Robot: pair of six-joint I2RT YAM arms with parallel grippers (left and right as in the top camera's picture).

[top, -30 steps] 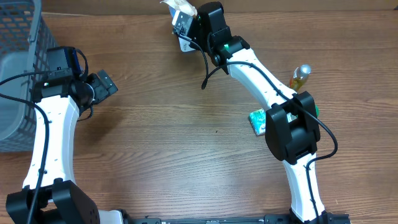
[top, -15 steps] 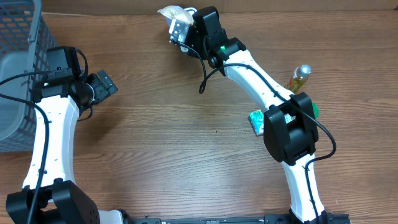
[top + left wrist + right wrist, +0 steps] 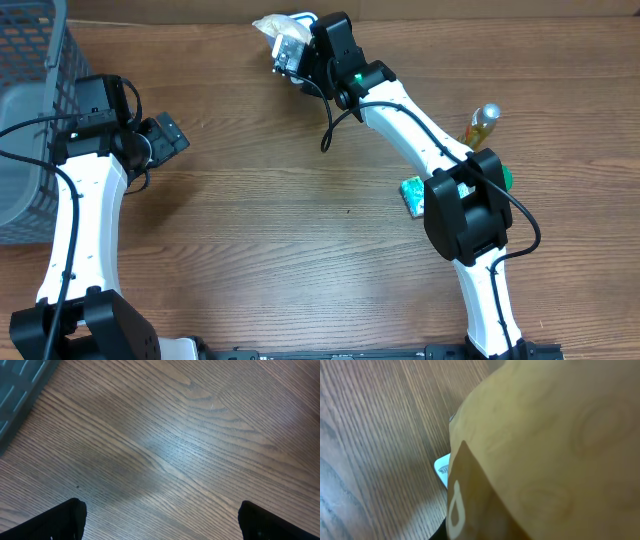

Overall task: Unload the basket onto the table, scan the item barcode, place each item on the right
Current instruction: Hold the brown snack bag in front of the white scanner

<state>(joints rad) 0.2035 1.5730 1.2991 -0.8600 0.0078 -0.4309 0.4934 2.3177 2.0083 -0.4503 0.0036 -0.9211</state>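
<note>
Right end effector: closed narrow on the tan packet, with the right arm stretched out to the far side of the worktop.
Tan packet: in the right grip, near the far edge and left of centre. In the right wrist view it fills most of the frame, pale brown with a darker panel and a white mark (too close and blurred to read).
White corner: a small pale piece shows below the packet against the wood. What it is cannot be told.
Left end effector: jaws spread wide, nothing between them. Its dark fingertips sit in the lower corners of the left wrist view, with bare wood grain between.
Basket: grey mesh, at the left edge, just beside the left arm.
Small bottle: yellowish with a silvery cap, on the right side, near the right arm.
Teal packet: on the wood, partly hidden by the right arm's dark joint.
Green thing: only a sliver shows (behind that same joint).
</note>
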